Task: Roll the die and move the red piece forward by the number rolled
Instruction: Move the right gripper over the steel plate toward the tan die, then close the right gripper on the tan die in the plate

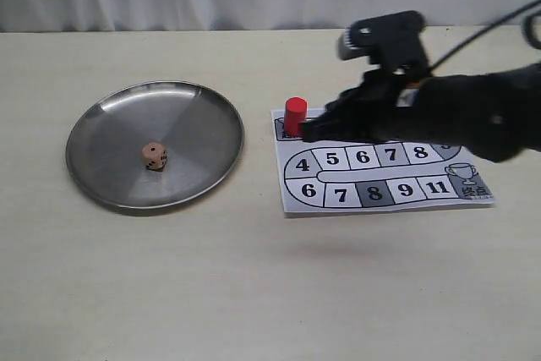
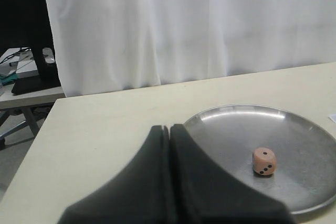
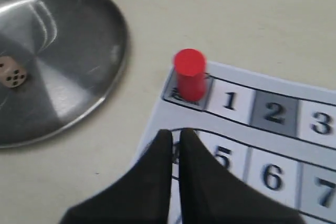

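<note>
Looks like a robot lab or test rig: cream table [image 1: 254,293] against a white curtain [image 2: 184,24] backdrop, black cabled arm [image 1: 482,116] over it, and past the curtain's edge a side desk [image 2: 31,98] with dark gear and loose cables.

The die [image 1: 154,155] sits left of centre in the exterior frame, a small tan wooden cube with rounded corners and dark pips. It rests flat and square near the middle of the round metal plate [image 1: 155,84]. The pips are too blurred to count with confidence. Over to the red piece [image 1: 295,116], just right of centre: a plain bright red cylinder, taller than wide. It stands upright on the upper-left corner square of the board [image 1: 341,196], right beside square 1.
</note>
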